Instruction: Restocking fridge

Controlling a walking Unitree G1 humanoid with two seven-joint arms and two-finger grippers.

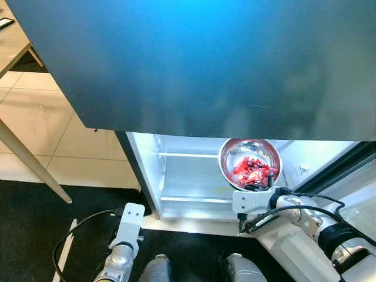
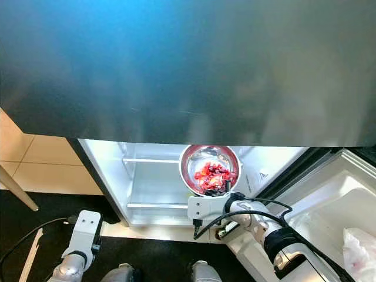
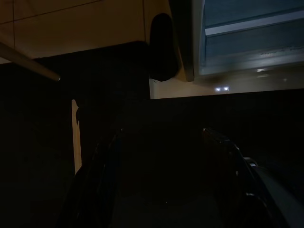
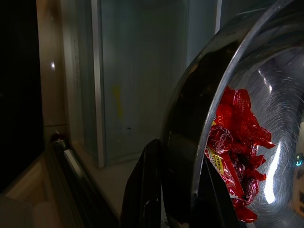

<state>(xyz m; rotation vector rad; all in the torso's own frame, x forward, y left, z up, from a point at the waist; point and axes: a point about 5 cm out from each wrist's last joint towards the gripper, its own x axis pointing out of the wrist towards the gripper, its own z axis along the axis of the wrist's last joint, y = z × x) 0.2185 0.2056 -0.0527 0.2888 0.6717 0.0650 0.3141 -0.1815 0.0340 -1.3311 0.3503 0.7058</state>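
Left eye: dark fridge door [image 1: 194,64] overhangs the lit fridge interior [image 1: 188,176]; table leg [image 1: 29,161] at left; left gripper [image 1: 130,216] hangs low over dark floor.
Right eye: right gripper [image 2: 218,191] holds steel bowl [image 2: 210,169] of red wrappers [image 2: 211,174] before the shelves, its mouth tipped toward the camera.
Left wrist: fingers [image 3: 99,180] apart, grasping nothing, though dim.
Right wrist: fingers [image 4: 145,190] pinch the bowl's rim.
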